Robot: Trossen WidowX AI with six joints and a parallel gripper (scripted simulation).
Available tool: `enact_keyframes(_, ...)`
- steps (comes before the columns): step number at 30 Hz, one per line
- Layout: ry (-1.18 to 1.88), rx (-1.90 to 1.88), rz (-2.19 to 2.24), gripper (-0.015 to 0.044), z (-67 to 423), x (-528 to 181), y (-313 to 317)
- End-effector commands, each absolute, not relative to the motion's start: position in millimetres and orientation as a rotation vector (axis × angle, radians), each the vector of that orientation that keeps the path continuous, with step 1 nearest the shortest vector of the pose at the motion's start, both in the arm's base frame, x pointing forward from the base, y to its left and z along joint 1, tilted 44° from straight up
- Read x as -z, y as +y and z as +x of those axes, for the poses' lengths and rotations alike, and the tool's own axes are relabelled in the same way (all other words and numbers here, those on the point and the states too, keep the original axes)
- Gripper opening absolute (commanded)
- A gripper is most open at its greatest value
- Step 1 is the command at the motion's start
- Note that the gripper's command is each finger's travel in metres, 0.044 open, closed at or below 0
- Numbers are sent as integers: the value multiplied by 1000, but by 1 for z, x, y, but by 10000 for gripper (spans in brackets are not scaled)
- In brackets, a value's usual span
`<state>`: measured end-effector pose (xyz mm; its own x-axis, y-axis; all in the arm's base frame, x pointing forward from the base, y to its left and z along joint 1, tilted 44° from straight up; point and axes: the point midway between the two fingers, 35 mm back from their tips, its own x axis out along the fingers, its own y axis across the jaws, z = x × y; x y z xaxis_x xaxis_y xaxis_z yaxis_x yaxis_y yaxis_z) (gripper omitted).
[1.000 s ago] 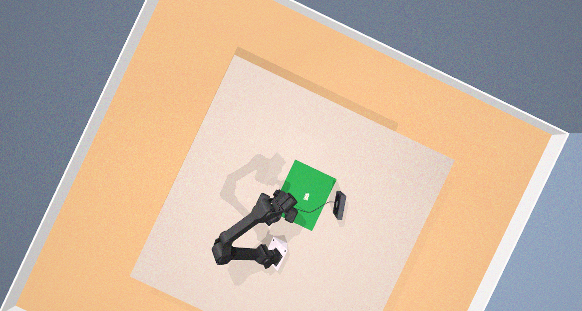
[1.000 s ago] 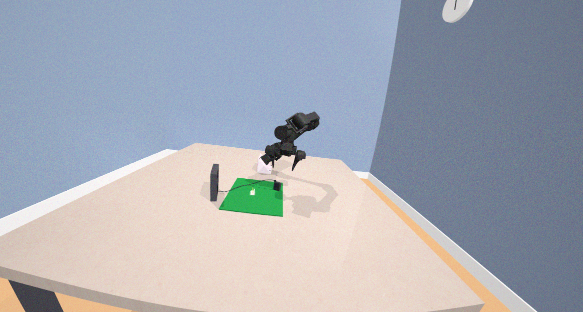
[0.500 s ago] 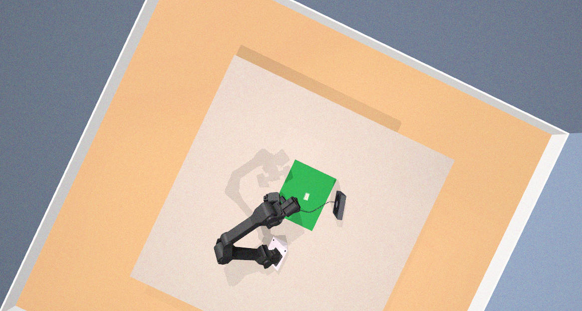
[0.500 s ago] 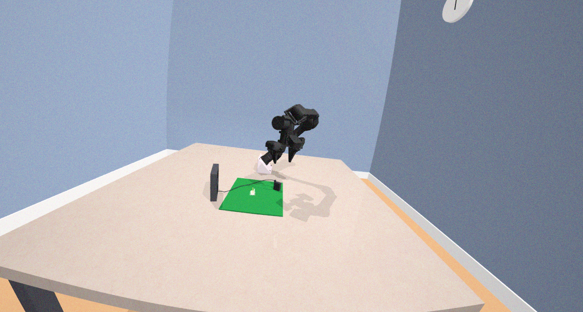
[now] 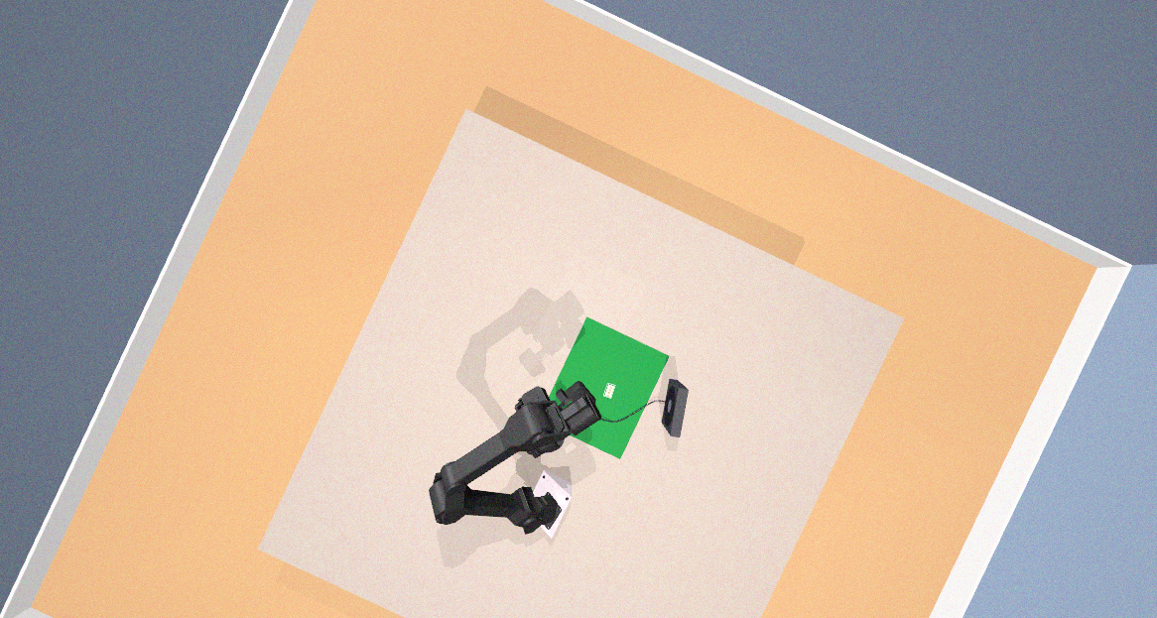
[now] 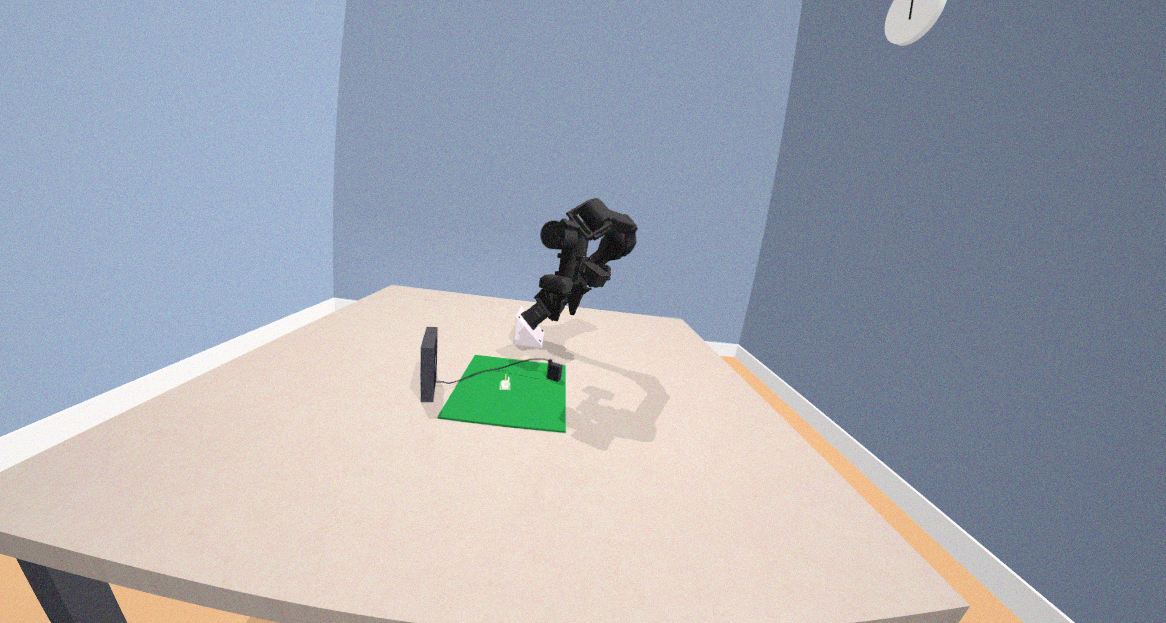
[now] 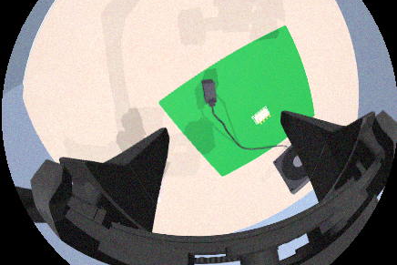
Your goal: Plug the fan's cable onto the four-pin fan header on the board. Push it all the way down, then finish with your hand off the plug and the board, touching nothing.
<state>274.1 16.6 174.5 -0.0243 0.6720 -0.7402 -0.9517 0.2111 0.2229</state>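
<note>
In the wrist view the plug (image 7: 209, 90) lies on the board (image 7: 267, 81) just above frame centre, beyond the spread, empty gripper (image 7: 224, 137); its long axis runs nearly vertical in frame, the header (image 7: 261, 116) to its right.

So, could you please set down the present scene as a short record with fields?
gripper: open, empty, raised above the board's near edge, touching nothing
plug: dark, lying on the green board, apart from the header
header: white four-pin, nothing on it
cable: thin, dark, runs from plug across the board to the fan
fan: black, standing on edge on the table beside the board
task state: plug not yet seated
</note>
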Motion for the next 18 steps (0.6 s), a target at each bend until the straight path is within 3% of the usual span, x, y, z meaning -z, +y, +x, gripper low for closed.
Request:
enact_keyframes(1,869,-1368,-417,440,276,-165,24)
enact_keyframes(8,891,-1413,-383,440,268,-105,81)
enact_keyframes(18,891,-1415,-382,440,268,-103,83)
